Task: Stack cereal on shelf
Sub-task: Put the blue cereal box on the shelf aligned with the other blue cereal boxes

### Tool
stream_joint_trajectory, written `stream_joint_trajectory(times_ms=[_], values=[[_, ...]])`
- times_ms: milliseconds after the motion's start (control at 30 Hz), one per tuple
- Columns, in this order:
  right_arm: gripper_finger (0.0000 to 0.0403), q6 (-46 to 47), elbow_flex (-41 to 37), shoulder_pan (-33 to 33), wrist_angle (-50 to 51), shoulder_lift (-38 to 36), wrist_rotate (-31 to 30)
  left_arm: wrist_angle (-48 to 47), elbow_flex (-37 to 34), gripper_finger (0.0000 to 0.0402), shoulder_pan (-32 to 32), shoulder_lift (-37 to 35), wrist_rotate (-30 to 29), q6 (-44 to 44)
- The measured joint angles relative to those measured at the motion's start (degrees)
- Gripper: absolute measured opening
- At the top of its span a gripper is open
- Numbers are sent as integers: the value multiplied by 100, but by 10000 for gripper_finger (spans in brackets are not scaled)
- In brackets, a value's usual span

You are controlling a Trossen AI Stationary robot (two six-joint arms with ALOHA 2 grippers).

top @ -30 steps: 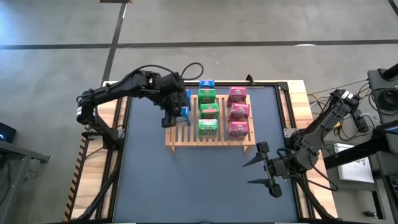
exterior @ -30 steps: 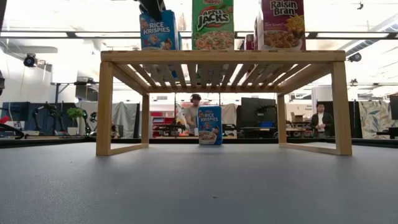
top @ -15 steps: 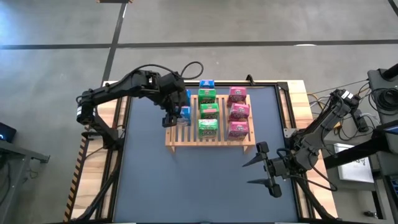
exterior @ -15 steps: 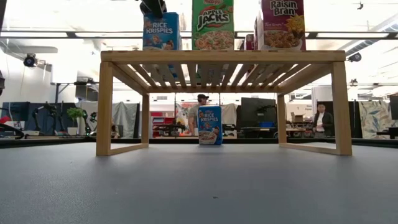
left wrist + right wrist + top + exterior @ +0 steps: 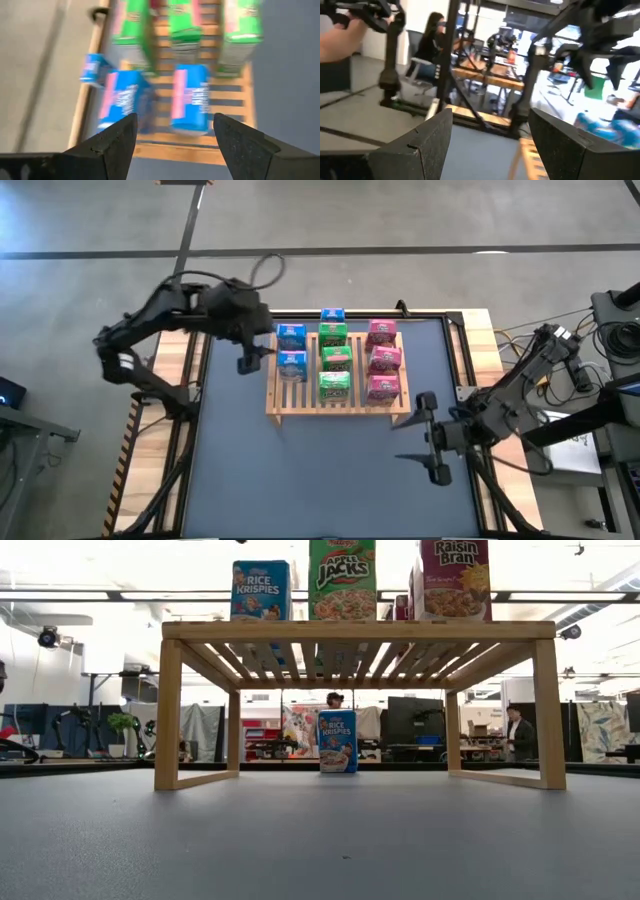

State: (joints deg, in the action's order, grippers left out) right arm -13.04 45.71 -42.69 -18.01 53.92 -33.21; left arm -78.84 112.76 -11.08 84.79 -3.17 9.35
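The wooden slatted shelf [image 5: 278,406] stands mid-table with cereal boxes upright on its slats: two blue [image 5: 292,365] [image 5: 291,337], three green [image 5: 334,385], three pink [image 5: 383,387]. A third blue box [image 5: 332,315] stands on the table behind the shelf and shows under it in the low view [image 5: 337,741]. My left gripper [image 5: 252,358] is open and empty, left of the shelf and above it; its wrist view [image 5: 175,145] looks down on the blue boxes [image 5: 190,100]. My right gripper [image 5: 428,436] is open and empty, right of the shelf's near right corner.
The dark table mat [image 5: 320,480] lies bare in front of the shelf. Wooden table edges [image 5: 190,370] and frame rails run along both sides. People and desks show in the room behind the table [image 5: 515,730].
My left gripper has let go of the front blue box and drawn back up and toward the table's left edge. That box now stands free on the shelf's near left part. My right gripper has shifted slightly toward the far edge.
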Motion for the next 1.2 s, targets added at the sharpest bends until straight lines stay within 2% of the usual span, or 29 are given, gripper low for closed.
stream_joint_trajectory(times_ms=[100, 267, 400, 533, 700, 833, 967, 1200], values=[[251, -168, 486, 291, 816, -66, 23, 386, -598, 245, -2, -481, -439, -15], [251, -493, 1534, 1009, 2379, -131, 119, 1383, -2076, 245, 3, -1578, -482, -137], [251, -1000, 2275, 1953, 3135, -302, 807, 2719, -3376, 245, 1, -2562, -301, -239], [251, -1225, 2687, 3433, 3384, -646, 2054, 4325, -4645, 245, 3, -3416, 115, -259], [251, -1194, 2772, 5550, 3571, -876, 3932, 5661, -5658, 245, -1, -4008, 112, -264], [251, -1010, 2704, 7052, 3676, -636, 5402, 6292, -6001, 245, 1, -4150, 117, -303], [251, -796, 2693, 8208, 3561, -94, 6704, 6385, -6094, 245, 1, -4028, 117, -394], [251, -88, 2686, 9464, 2507, 974, 8074, 6399, -6095, 245, 1, -3682, 117, -430]])
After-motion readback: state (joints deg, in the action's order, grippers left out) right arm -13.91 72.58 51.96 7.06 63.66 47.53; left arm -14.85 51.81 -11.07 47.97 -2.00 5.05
